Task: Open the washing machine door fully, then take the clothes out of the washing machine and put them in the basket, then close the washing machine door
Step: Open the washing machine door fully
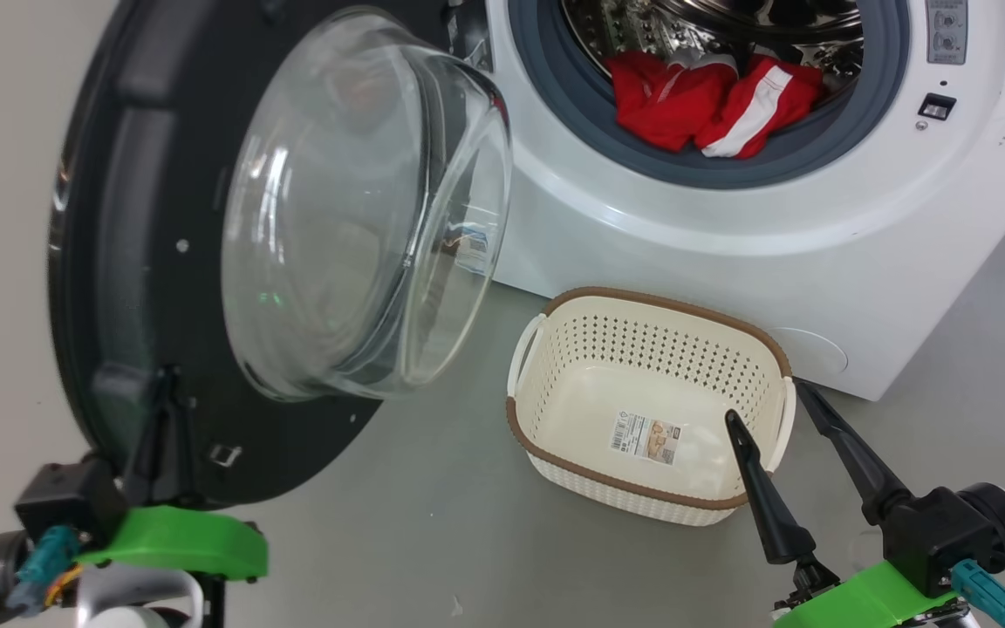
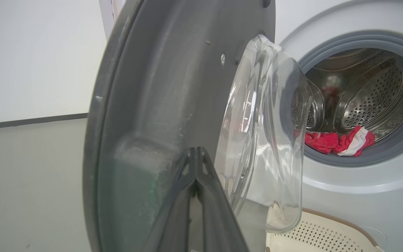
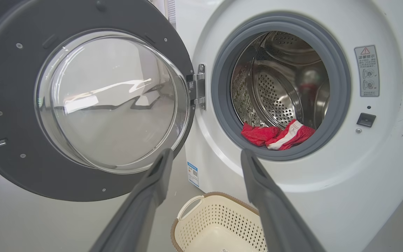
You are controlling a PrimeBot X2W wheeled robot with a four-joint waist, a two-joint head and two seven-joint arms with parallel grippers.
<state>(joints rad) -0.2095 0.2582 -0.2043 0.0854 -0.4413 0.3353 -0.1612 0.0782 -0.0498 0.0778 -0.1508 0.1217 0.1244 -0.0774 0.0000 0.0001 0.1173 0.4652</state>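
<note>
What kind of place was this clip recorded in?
Likely a laundry area, or a bare test room set up as one. A white front-loading washing machine stands on a plain grey floor, its door swung open, red clothes lying in the drum, and a cream basket sits before it.

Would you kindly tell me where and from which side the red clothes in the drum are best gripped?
Grip the bunched hump with the white stripe at the front of the clothes, heaped against the grey gasket. Come straight in from the front with the open right gripper, jaws astride the hump: it lies low at the washing machine mouth, so likely pinches easily.
</note>
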